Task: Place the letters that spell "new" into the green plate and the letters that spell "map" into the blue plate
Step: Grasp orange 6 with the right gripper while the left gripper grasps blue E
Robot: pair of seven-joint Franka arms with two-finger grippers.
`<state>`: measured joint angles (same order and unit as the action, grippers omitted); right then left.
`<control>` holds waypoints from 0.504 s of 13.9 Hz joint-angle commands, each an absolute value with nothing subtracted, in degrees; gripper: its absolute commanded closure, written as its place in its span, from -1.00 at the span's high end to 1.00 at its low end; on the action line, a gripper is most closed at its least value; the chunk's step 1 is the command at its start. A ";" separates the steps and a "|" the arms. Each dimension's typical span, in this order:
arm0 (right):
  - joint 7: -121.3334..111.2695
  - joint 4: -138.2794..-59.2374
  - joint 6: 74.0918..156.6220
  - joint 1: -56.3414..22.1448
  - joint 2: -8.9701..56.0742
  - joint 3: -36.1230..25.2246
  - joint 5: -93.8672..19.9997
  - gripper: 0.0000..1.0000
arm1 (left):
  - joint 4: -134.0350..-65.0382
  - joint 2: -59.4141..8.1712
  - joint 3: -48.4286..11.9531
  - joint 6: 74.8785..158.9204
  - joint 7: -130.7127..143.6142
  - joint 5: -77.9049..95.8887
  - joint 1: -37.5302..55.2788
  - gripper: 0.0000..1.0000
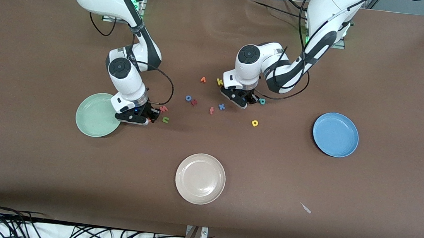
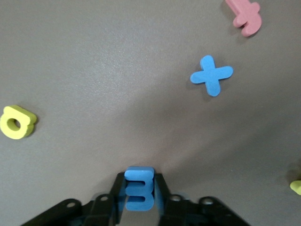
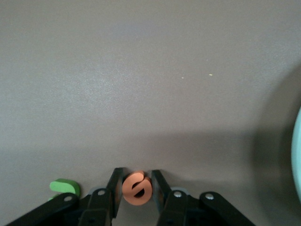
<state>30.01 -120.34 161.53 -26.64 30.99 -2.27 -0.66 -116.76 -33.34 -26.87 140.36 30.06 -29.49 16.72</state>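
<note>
The cream-white plate is sitting nearest the front camera, well apart from everything else. Farther up, the green plate is lying toward the right arm's end of the table and the blue plate toward the left arm's end; both are holding no letters.

The right gripper is reaching down just beside the green plate's rim, its fingers pressing in on the orange e, which is sitting squarely between them. The green n is lying just beside that gripper, and the red-pink w is lying slightly farther from the camera, close to the n.

The yellow a is lying alone on open cloth between the letter cluster and the blue plate. The left gripper is standing down in the middle of the table, its jaws pinching the blue m by its sides. The teal-green p is lying just beside that gripper, toward the left arm's end.

The blue x and the pink f are lying near it on the camera's side; the blue o, a red letter, the yellow k and the orange v are scattered around.

Open cloth is stretching between the left gripper and its plate.
</note>
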 commanded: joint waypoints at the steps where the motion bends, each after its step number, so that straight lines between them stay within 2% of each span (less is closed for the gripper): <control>1: 29.36 -119.97 161.90 -26.72 31.65 -2.90 0.18 -0.58 | -115.75 -35.51 -26.37 140.54 30.94 -31.90 16.44 -0.91; 3: 24.55 -119.36 158.05 -26.72 29.72 -5.61 0.44 -0.58 | -115.66 -35.42 -26.28 140.54 30.50 -31.90 15.82 -1.00; 7: 15.22 -113.31 145.40 -26.54 27.86 -9.75 0.44 -0.58 | -114.35 -33.58 -27.41 139.66 30.50 -30.68 12.67 -1.00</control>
<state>18.73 -115.76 151.08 -26.42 29.24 -8.36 -0.22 -115.75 -33.66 -26.30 140.43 30.07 -29.48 15.06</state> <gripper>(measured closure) 0.705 0.727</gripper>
